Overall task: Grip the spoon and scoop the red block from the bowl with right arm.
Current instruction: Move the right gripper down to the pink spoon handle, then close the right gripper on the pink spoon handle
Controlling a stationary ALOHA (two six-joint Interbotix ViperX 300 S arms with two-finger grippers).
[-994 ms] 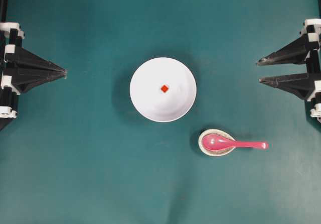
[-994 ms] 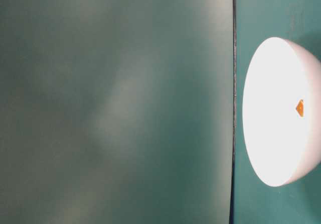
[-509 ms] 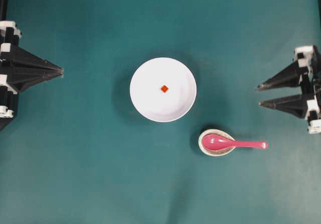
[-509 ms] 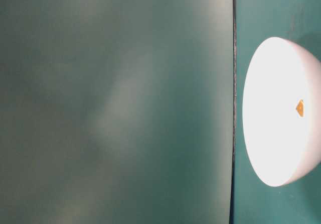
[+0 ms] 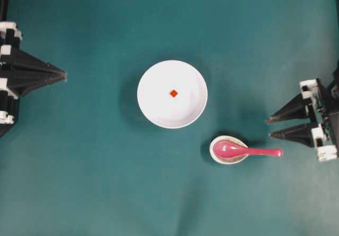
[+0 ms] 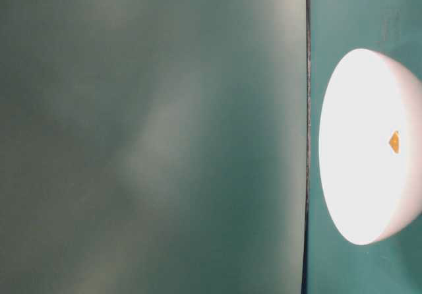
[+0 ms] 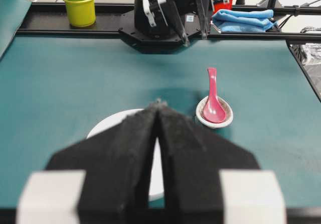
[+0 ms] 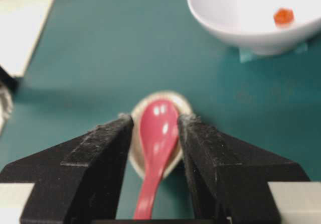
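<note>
In the right wrist view, the right pincer (image 8: 154, 126) is standing wide, gripping nothing, its two black fingers (image 8: 98, 146) framing the spoon (image 8: 158, 143) without touching it. The spoon's pink scoop is resting in the speckled rest dish (image 8: 136, 114) just past the fingertips, with its handle running back toward six o'clock between the fingers. Farther off, toward one o'clock, the bowl (image 8: 225, 20) is sitting on the green desk (image 8: 110, 48) with the red block (image 8: 283, 16) lying inside it.

In the overhead view, the right pincer (image 5: 268, 127) is hanging at about three o'clock of the desk, above and clear of the spoon's handle tip. The spoon (image 5: 246, 151) is lying at about four o'clock from the bowl (image 5: 153, 96), well apart from it, and the red block (image 5: 174, 93) is sitting near the bowl's middle. At nine o'clock the left pincer (image 5: 64, 76) is pressed together, clasping nothing and well away from the bowl.
</note>
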